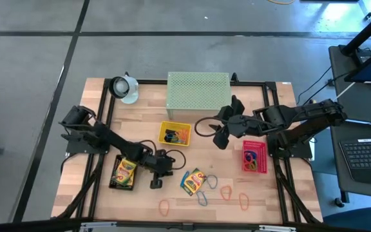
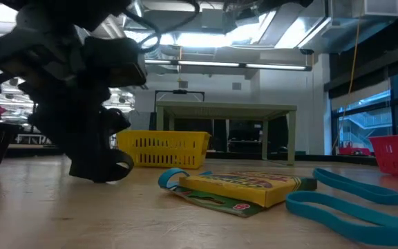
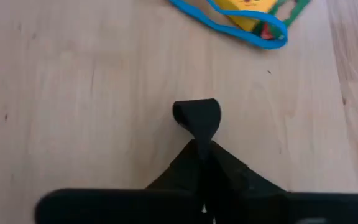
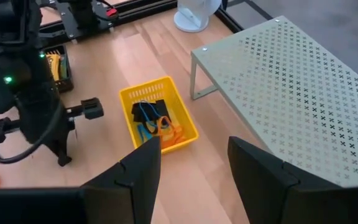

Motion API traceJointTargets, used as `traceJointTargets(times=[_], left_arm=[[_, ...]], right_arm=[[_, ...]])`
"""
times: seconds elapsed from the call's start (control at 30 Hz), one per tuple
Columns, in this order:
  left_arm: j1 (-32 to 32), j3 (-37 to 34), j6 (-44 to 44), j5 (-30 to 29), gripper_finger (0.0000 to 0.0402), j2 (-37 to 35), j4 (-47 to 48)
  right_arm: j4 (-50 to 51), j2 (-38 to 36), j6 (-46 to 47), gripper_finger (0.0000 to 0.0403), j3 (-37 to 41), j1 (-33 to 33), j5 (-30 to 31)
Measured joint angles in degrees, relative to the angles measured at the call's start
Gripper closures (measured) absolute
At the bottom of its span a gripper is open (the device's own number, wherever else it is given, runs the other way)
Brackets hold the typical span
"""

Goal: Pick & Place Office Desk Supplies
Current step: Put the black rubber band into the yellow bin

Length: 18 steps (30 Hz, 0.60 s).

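Observation:
My left gripper [image 3: 202,146] is low over the wooden table's near middle [image 1: 156,182], shut on a small black clip [image 3: 196,115]. To its right, a yellow-green crayon box [image 1: 193,182] lies flat on the table among blue [image 1: 201,196] and orange loops [image 1: 226,191]. A second crayon box [image 1: 123,173] lies in a black tray to the left. My right gripper [image 4: 191,155] hangs open above the table [image 1: 221,135], between the yellow tray [image 1: 174,133] and the pink tray [image 1: 254,156], with nothing between its fingers. My left gripper pinches the black clip's narrow end [image 3: 201,134] between its two shut fingers. The fingers slant down from the table's left and far side. The clip's wider looped end [image 3: 195,111] sticks out past the fingertips, at table level; whether it is lifted clear, I cannot tell.
The pale green mesh shelf [image 1: 198,90] stands at the far middle, with a white round object [image 1: 124,88] to its left. The yellow tray [image 4: 160,118] holds black clips and coloured loops. More orange loops [image 1: 165,207] lie near the front edge.

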State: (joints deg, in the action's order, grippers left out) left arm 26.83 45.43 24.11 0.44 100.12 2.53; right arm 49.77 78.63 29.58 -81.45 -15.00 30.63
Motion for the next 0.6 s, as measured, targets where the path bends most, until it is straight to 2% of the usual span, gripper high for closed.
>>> traceJointTargets(times=[0.13,0.37,0.5,0.6], left_arm=[[-1.08,-0.40,2.33,-0.32,0.0396,-4.53,2.41],[-5.75,-0.20,2.37,-7.92,0.0398,-17.75,7.55],[-10.75,-0.07,0.57,-12.16,0.0398,-23.24,13.92],[-15.79,-0.24,-2.18,-12.82,0.0398,-23.64,17.76]], right_arm=[[0.73,0.00,0.99,0.0213,0.00,-0.28,0.00],[2.11,0.02,1.49,0.0213,0.00,-0.26,0.26],[2.08,0.04,1.49,0.0213,0.00,-0.26,0.29],[1.89,0.04,1.49,0.0213,0.00,-0.26,0.46]])
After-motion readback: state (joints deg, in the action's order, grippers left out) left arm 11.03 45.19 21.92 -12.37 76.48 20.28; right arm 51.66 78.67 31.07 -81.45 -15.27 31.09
